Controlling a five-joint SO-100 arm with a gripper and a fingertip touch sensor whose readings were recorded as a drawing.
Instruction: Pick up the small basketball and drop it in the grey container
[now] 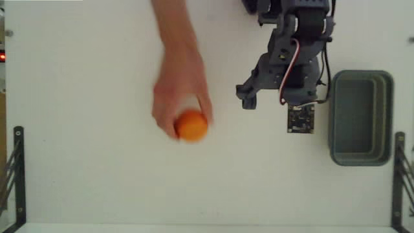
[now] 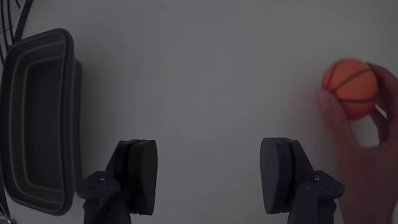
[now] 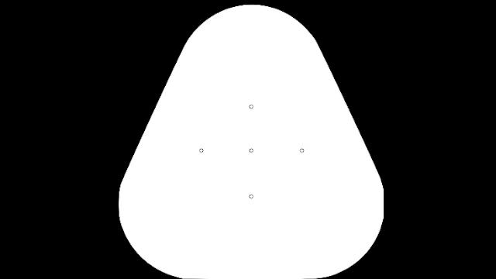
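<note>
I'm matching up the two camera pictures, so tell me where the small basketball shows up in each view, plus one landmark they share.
Fixed view: the small basketball sits left of centre on the white table, under a person's fingers, well left of the robot's hand.
Wrist view: it is at the right edge, upper half, again held by the person's fingers.
Shared landmark: the grey container, at the right edge in the fixed view, at the left edge in the wrist view.

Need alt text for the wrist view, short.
A person's hand holds the small basketball on the white table at right. The open, empty end effector fills the bottom foreground, and the grey container sits at the left edge.
</note>
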